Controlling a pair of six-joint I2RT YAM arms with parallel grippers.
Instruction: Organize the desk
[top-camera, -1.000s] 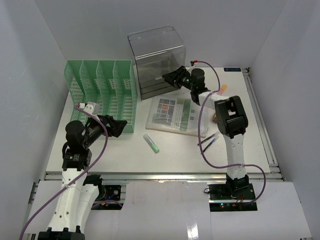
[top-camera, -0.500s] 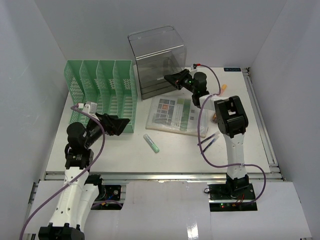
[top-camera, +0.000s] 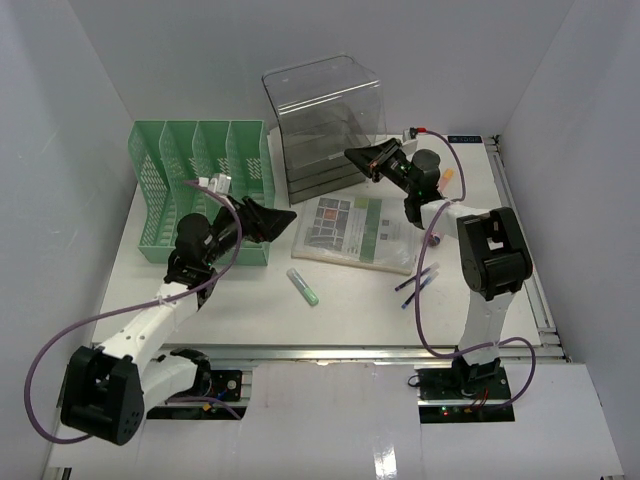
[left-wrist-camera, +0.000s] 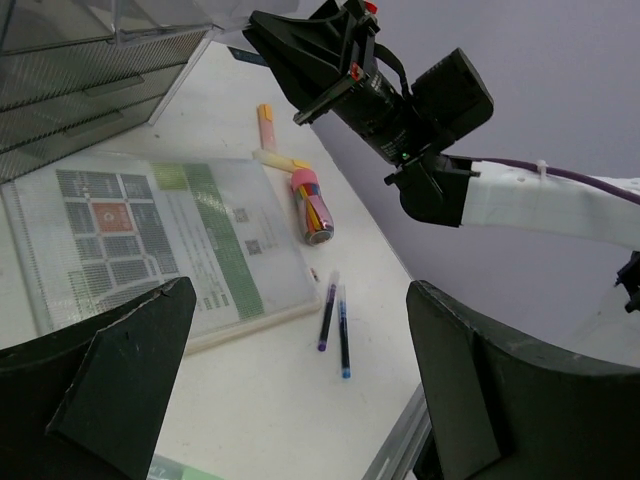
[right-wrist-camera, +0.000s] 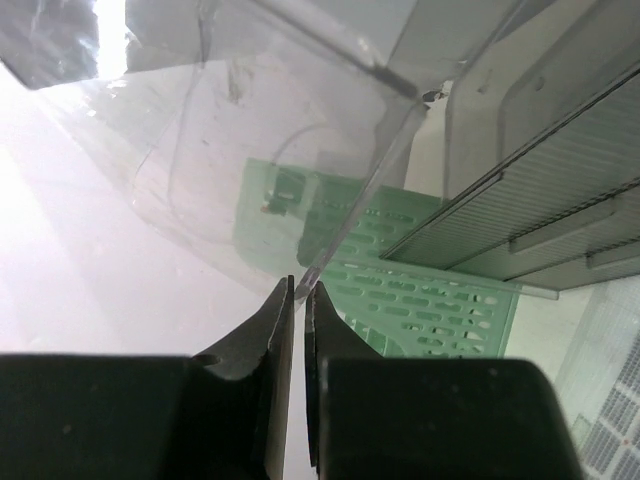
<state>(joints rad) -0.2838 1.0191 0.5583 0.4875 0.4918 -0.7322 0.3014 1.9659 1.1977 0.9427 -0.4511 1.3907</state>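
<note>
The white desk (top-camera: 230, 305) holds a green mesh file rack (top-camera: 200, 185) at the left and a clear grey drawer box (top-camera: 320, 120) at the back. My right gripper (top-camera: 362, 157) is shut on the thin clear wall edge of the drawer box (right-wrist-camera: 390, 160); its tips (right-wrist-camera: 300, 292) pinch that edge. My left gripper (top-camera: 272, 218) is open and empty, held above the desk beside the rack's right end. Between its fingers the left wrist view shows a document folder (left-wrist-camera: 150, 240) and two pens (left-wrist-camera: 335, 315).
The folder (top-camera: 355, 230) lies mid-desk with a green highlighter (top-camera: 303, 286) in front of it. The pens (top-camera: 420, 280) lie at the right. An orange highlighter (left-wrist-camera: 266, 125) and a pink-capped tube (left-wrist-camera: 312, 208) lie beside the folder. A metal rail (top-camera: 320, 350) runs along the front edge.
My left arm has swung up and to the right, toward the folder. My right gripper has moved right, and the drawer box has shifted right with it.
</note>
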